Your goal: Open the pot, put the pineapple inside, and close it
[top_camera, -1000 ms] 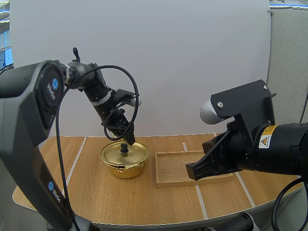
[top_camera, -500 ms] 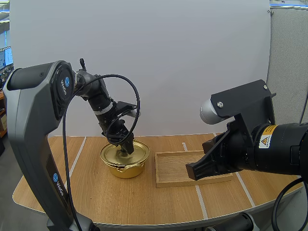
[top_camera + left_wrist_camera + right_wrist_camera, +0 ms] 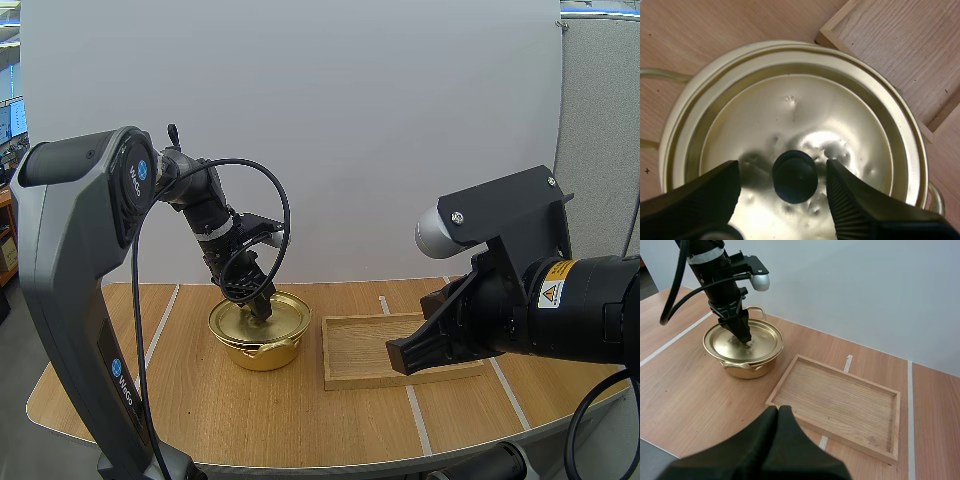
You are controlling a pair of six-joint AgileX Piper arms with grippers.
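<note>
L pincer [image 3: 783, 169] lower than 1 s ago, wide astride lid knob [image 3: 795, 177] | R pincer [image 3: 778, 412] closed, unmoved

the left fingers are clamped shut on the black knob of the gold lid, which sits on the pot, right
Not clamped: the left wrist view shows the left gripper with its fingers open, one either side of the round black knob with gaps between. The gold metal lid does sit on the gold pot.
</note>
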